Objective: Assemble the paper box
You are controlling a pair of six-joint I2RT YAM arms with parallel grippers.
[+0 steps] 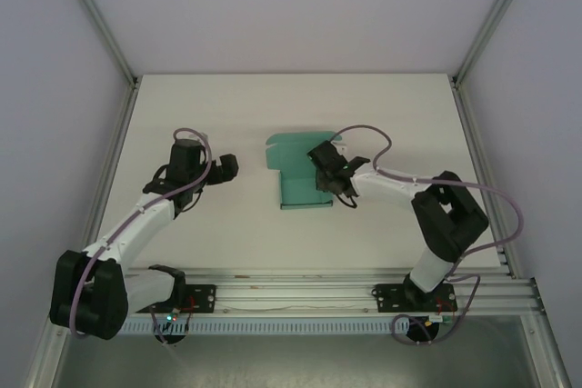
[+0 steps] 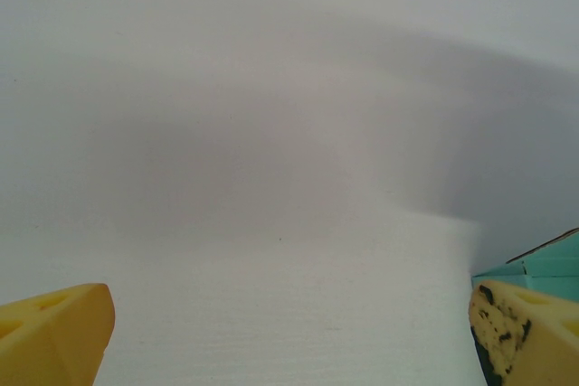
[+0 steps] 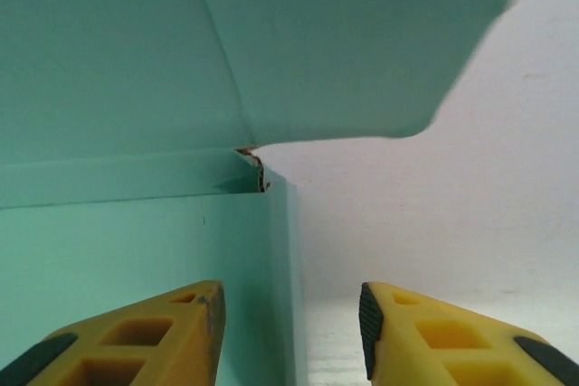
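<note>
A white surface [image 1: 382, 115] inside a pale enclosure with plain walls and metal corner posts [image 1: 98, 20] carries the work. The paper box [image 1: 293, 179] lies near its middle, a little toward the right arm. The teal card is partly folded: in the right wrist view one side wall stands up and a rounded flap hangs above it. So we judge that the step in hand is the raising and tucking of the walls, with the box far from closed. The right tool [image 1: 332, 177] sits at the right edge of the box. Its yellow fingers [image 3: 163, 332] are apart, one inside the raised wall and one outside, and they do not press it. The left tool [image 1: 227, 167] hovers over bare surface to the left of the box, spread wide and holding nothing. The next move, we think, calls for a gentle closing on the thin wall, because such card bends easily.
</note>
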